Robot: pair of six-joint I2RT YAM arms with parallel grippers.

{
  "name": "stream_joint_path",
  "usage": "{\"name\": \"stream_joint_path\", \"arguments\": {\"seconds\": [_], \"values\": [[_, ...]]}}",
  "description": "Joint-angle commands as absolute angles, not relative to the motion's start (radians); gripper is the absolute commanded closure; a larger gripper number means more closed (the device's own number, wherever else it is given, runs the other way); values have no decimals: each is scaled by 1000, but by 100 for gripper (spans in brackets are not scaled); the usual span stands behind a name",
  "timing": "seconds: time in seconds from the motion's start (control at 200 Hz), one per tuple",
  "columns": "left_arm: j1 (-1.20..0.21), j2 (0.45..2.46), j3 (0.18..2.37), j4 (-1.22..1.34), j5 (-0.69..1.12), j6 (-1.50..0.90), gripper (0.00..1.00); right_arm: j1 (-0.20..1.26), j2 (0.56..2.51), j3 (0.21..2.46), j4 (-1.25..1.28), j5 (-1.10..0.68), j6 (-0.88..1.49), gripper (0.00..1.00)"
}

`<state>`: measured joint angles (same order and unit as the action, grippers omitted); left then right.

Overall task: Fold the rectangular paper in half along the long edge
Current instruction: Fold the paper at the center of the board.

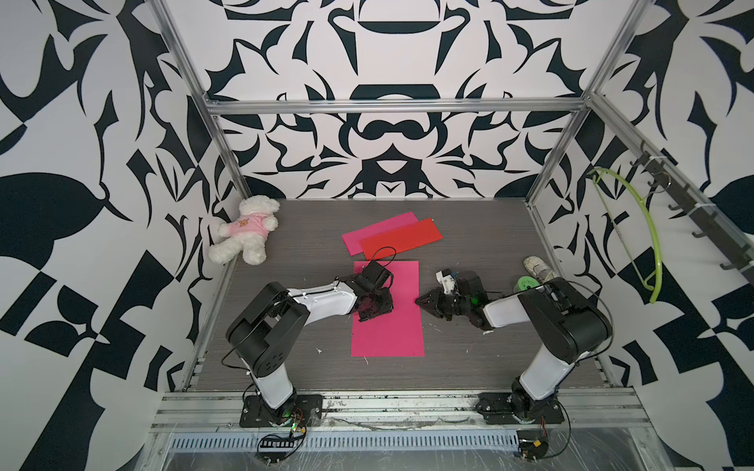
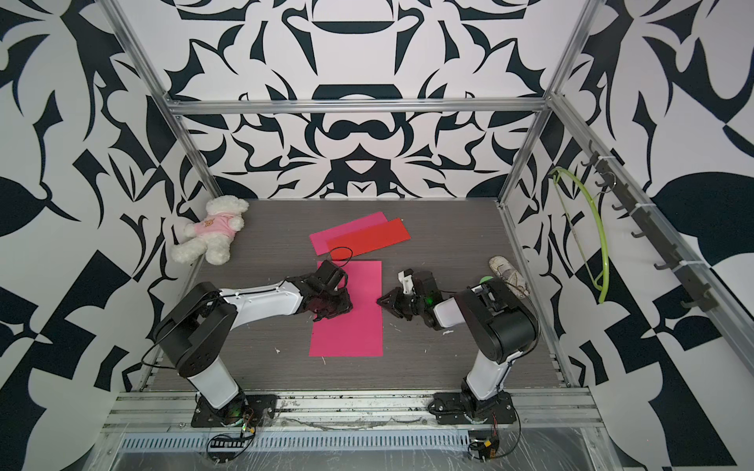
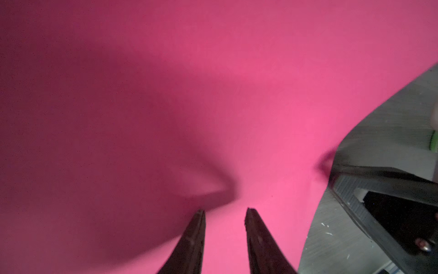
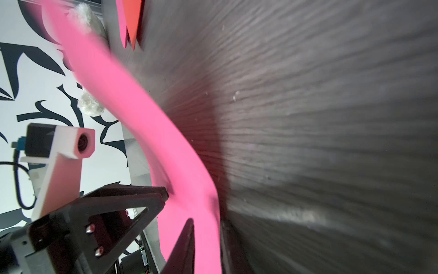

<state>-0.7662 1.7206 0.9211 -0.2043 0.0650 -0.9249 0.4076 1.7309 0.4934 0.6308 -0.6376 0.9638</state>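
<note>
**Student:** Where does the pink paper [image 1: 402, 326] lie with respect to each gripper?

**Instructor:** The sheet lies at mid-tabletop, one short edge toward the arm bases and its long edges running away from them. The left gripper [image 3: 225, 211] is over the sheet's left half, about midway along its length. Its fingers are moderately apart and point down at the pink surface with nothing between them. Whether the tips touch the paper cannot be told. The right gripper [image 1: 419, 301] meets the right long edge at about the same distance along. In the right wrist view that edge rises off the tabletop in a curve and passes between the two fingers. A narrow gap shows between the fingertips [image 4: 164, 192], and one of them lies against the paper. No firm clamp is visible.

**Student:** And the surface and surroundings?

**Instructor:** The tabletop [image 1: 489, 367] is grey wood-grain, flecked with white scraps. Just beyond the sheet's far edge, a red sheet [image 1: 402, 239] overlaps a second pink sheet [image 1: 367, 236], both lying askew. A teddy bear [image 1: 249, 228] in a pink shirt leans in the far left corner. The walls [image 1: 391, 163] carry a black-and-white pattern behind an aluminium frame [image 1: 391, 107]. A green hanger [image 1: 654, 248] hangs from a hook rail [image 1: 693, 220] on the right wall.
</note>
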Motion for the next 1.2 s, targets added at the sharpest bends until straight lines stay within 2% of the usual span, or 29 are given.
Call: {"name": "stream_joint_path", "arguments": {"seconds": [0.0, 0.25, 0.35, 0.465, 0.645, 0.725, 0.825, 0.905, 0.975, 1.195], "values": [[-775, 1778, 878, -300, 64, -924, 66, 412, 1762, 504, 637, -635, 972, 77], [-775, 1773, 871, -299, 60, -925, 66, 411, 1778, 542, 588, -617, 935, 74], [-775, 1768, 867, -300, 57, -927, 66, 410, 1765, 537, 583, -615, 936, 84], [-775, 1768, 866, -297, 58, -930, 66, 410, 1751, 529, 556, -603, 922, 100], [-775, 1760, 868, -304, 54, -928, 63, 411, 1740, 533, 526, -591, 902, 100], [-775, 1747, 867, -309, 46, -927, 55, 410, 1731, 541, 504, -592, 888, 100], [-775, 1706, 859, -310, 26, -929, 31, 409, 1713, 552, 446, -588, 842, 100], [-773, 1661, 856, -336, -16, -931, 19, 402, 1693, 563, 369, -580, 787, 100], [-765, 1630, 856, -374, -53, -930, 16, 389, 1670, 568, 320, -577, 749, 100], [-718, 1591, 808, -417, -83, -930, 16, 352, 1618, 592, 199, -593, 661, 100]]}}
